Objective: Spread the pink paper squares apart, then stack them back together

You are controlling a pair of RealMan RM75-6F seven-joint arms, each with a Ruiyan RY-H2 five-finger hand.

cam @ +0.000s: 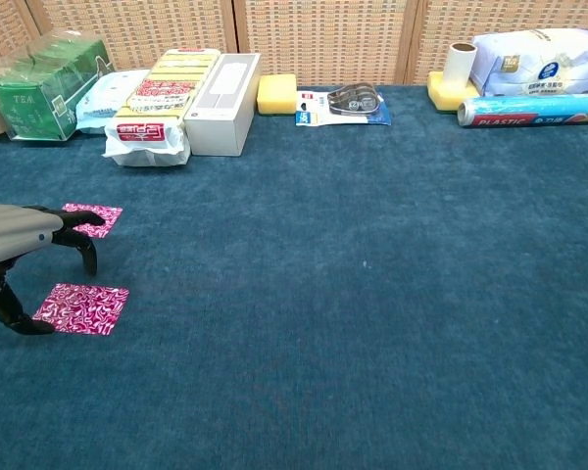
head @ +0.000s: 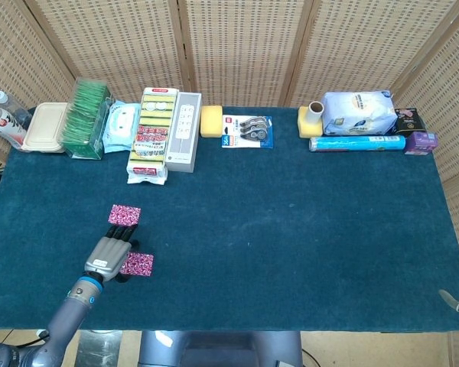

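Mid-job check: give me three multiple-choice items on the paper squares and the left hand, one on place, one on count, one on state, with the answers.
1. Where are the pink paper squares?
A. Near the table's left front area
B. Beside the plastic wrap roll
C. On top of the white box

2. How many pink paper squares show?
A. One
B. Two
C. Four

3. How do the squares lie?
A. Stacked together
B. Apart, flat on the table
C. Held up in the air

Answers:
1. A: the far pink square and the near pink square lie on the left front part of the blue table, by the left hand.
2. B: the chest view too shows just two, far and near.
3. B: bare blue cloth separates them and both lie flat.
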